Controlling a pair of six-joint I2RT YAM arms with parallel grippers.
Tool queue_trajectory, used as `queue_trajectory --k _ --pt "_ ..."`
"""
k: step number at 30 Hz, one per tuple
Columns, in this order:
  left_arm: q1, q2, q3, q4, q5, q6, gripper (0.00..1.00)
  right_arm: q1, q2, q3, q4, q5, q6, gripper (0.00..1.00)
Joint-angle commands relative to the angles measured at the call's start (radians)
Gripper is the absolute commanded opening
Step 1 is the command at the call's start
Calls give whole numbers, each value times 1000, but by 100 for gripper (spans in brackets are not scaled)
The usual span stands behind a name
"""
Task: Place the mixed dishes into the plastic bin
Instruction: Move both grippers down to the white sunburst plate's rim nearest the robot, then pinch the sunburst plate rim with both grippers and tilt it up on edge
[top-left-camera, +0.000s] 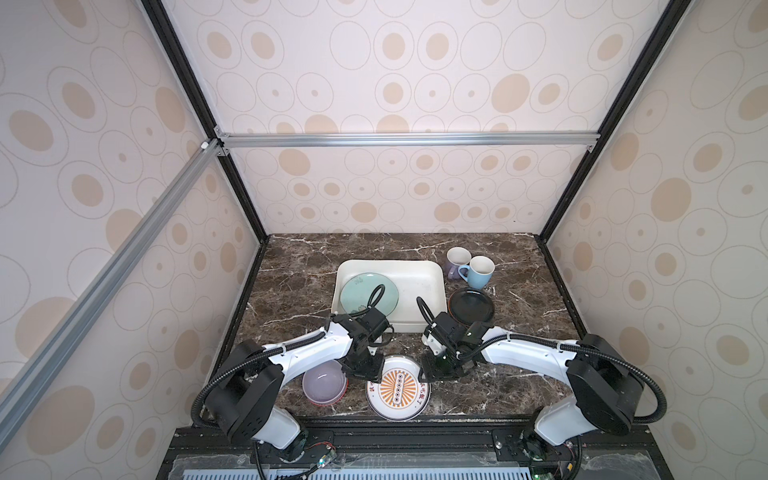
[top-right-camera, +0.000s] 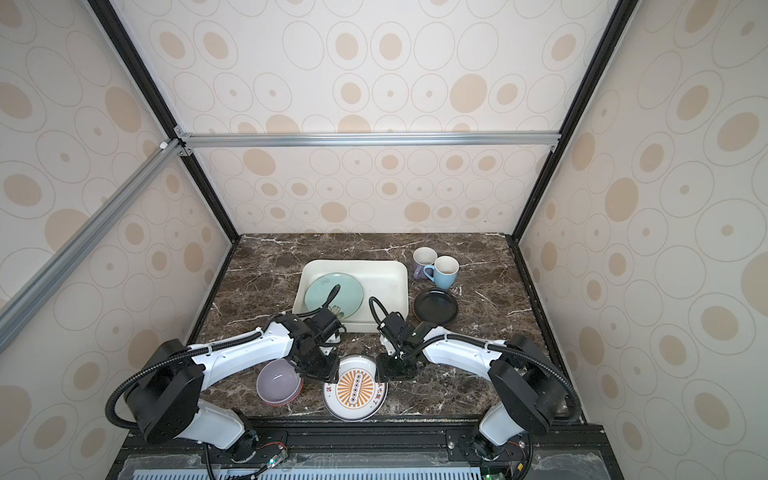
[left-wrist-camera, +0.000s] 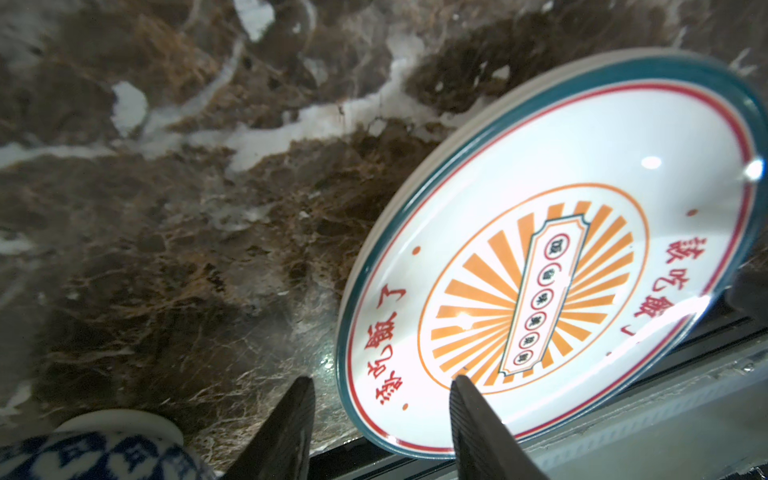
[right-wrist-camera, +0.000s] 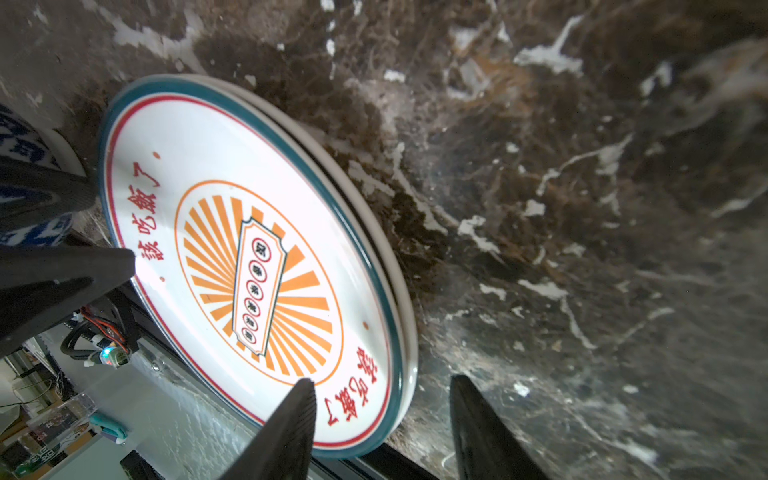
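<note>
Dark brown marble tabletop (top-left-camera: 299, 282), boxed in by cream panels with tan ovals, carries everything. Left gripper (left-wrist-camera: 381, 379) stands with its jaws apart astride the left rim of the white plate with the orange sunburst (left-wrist-camera: 540, 249): one finger over the plate's face, the other outside over bare marble, neither visibly pressing. Right gripper (right-wrist-camera: 382, 378) mirrors it on the opposite rim, jaws likewise apart, one finger over the plate and one off its edge.

So the plate lies between the two grippers, each about equally near its own side. Being round, it has no long axis; the line that matters runs gripper to gripper across its middle. A second plate (right-wrist-camera: 411, 332) shows as a pale rim beneath it, so pinching only the upper rim looks like the delicate part.

In both top views the forearms reach inward from the front corners, wrists bent down, fingers pointing at the table near its front edge. Just beside the left gripper sits the bowl (top-left-camera: 324, 382), lavender inside.

Farther back lies the plastic bin (top-left-camera: 419, 286), holding the mint-green plate (top-left-camera: 361, 291). The black plate (top-left-camera: 471, 307), lavender mug (top-left-camera: 456, 261) and blue mug (top-left-camera: 480, 272) wait on the marble to its right, so the sunburst plate must travel straight back, away from the robot
</note>
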Motion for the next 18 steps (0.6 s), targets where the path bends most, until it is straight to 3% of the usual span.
queue_trajectory --k 1,10,18 --pt "-7 14 4 -19 19 29 51 4 26 -5 -1 -11 16 54" --pt "-8 57 -5 16 49 34 34 -3 63 -11 2 -28 23 49" --pt "-7 151 78 45 47 48 8 -43 49 -10 -25 -10 -4 47"
